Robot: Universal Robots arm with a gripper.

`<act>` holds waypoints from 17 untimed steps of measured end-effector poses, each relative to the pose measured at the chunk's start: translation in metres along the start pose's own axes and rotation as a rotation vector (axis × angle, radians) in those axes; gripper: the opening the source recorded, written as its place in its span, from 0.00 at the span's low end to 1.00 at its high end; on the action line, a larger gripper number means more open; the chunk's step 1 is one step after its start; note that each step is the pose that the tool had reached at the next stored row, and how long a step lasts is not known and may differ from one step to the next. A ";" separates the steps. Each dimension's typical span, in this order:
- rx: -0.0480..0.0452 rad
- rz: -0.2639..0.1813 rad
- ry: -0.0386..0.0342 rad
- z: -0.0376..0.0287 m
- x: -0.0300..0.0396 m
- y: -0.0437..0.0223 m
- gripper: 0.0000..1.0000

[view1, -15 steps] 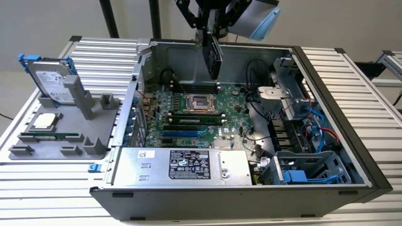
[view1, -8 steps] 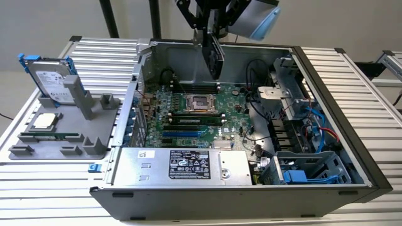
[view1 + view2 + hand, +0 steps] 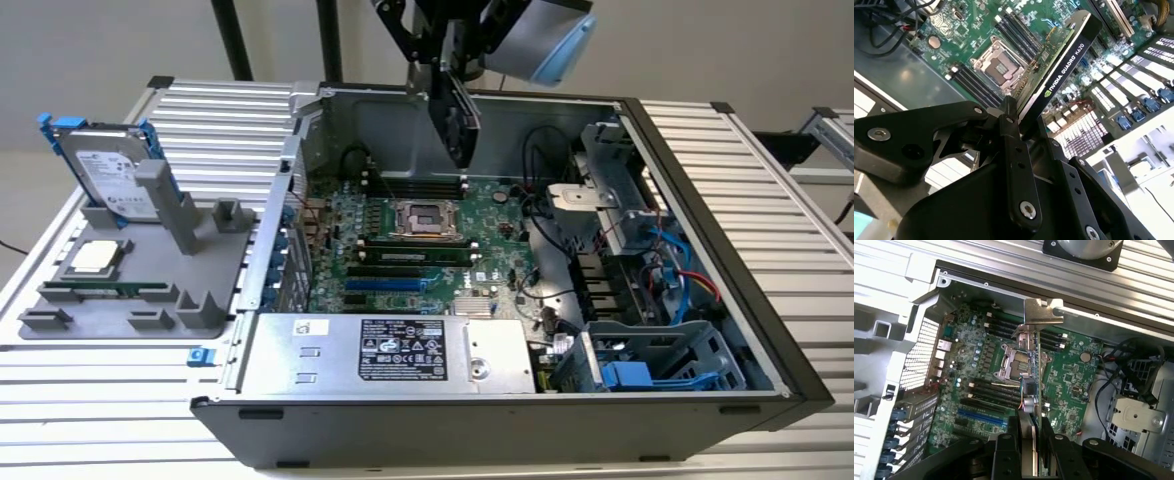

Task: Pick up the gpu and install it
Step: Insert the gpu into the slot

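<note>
Grey rack (image 3: 127,310) with hard drive (image 3: 114,170) stands well off to the exterior view's left of my gripper (image 3: 451,75). Gripper is clamped on the gpu (image 3: 462,125), which hangs edge-on below my grip, above the open case (image 3: 534,420). Motherboard (image 3: 340,225) lies beneath my gripper, apart from the gpu.

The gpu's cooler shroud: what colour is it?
Black, seen best on the gpu in the second wrist view.
</note>
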State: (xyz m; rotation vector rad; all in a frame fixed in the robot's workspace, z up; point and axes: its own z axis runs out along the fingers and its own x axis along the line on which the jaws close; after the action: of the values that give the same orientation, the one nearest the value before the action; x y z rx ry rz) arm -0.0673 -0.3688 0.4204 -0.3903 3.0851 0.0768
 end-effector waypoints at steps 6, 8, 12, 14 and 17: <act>-0.0016 -0.041 0.0018 0.0000 0.0000 0.0000 0.00; -0.0020 -0.054 0.0024 0.0000 0.0000 0.0000 0.00; -0.0031 -0.082 0.0037 0.0000 0.0000 0.0000 0.00; -0.0036 -0.096 0.0043 0.0000 0.0000 0.0000 0.00; -0.0043 -0.117 0.0053 0.0000 0.0000 0.0000 0.00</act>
State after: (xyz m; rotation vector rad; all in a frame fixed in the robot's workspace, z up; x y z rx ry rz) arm -0.0673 -0.3688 0.4204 -0.5702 3.0599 0.0796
